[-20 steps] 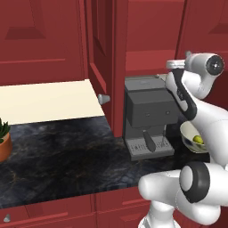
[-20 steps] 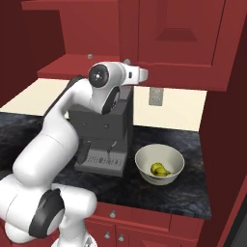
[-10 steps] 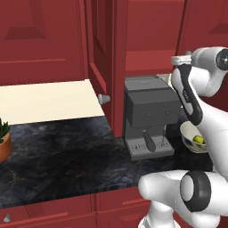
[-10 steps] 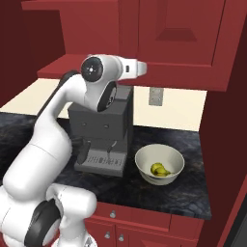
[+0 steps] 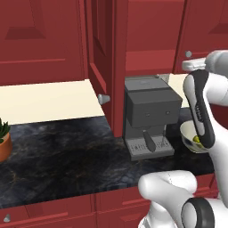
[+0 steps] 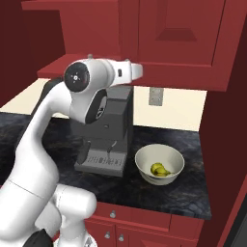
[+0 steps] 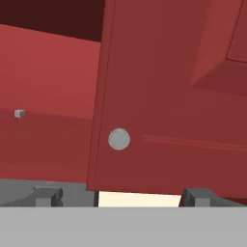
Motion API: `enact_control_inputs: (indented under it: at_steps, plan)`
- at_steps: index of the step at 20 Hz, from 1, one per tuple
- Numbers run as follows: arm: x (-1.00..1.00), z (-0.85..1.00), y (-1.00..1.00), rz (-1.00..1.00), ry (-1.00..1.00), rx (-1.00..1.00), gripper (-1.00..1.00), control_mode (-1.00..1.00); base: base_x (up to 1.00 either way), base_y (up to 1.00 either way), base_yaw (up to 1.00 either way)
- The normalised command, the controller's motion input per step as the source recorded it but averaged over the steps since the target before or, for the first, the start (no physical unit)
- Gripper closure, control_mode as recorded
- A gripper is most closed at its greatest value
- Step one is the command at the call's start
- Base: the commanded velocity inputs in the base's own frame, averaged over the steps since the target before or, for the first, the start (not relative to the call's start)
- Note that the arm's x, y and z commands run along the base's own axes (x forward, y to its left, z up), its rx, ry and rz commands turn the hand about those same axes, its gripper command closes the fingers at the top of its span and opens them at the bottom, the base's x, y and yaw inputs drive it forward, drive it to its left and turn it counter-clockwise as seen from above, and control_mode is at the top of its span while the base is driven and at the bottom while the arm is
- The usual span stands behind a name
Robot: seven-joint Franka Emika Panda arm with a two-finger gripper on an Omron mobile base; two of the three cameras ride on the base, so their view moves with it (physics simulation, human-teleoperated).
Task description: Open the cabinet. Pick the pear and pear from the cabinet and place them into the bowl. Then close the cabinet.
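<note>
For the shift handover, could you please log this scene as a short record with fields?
cabinet: left door swung open, right door looks closed
knob: straight ahead of the gripper, not touched
gripper: open, holding nothing
bowl: on the counter, right of the coffee machine
pears: yellow-green fruit in the bowl

The left cabinet door [image 5: 101, 58] stands open, jutting out over the worktop [image 5: 62, 156] just left of the coffee machine [image 5: 149, 116]. Right of the machine, the bowl [image 6: 159, 164] has open room above it, under the closed door [image 6: 178, 38].
</note>
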Motion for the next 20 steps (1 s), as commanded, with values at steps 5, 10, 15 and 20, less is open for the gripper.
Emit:
enact_control_inputs:
  at_steps: [5,10,15,20]
  plan:
    - [-0.69,0.19,0.08,0.01,0.0,-0.05,-1.0,-1.0,0.0,0.0,0.0]
    - [-0.68,0.12,0.27,0.0,0.0,-0.06,-1.0,-1.0,0.0,0.0,0.0]
    - [-0.61,0.1,0.37,0.0,0.0,-0.04,-1.0,-1.0,0.0,0.0,0.0]
    - [-0.56,0.22,0.3,0.0,0.0,0.0,-1.0,-1.0,0.0,0.0,0.0]
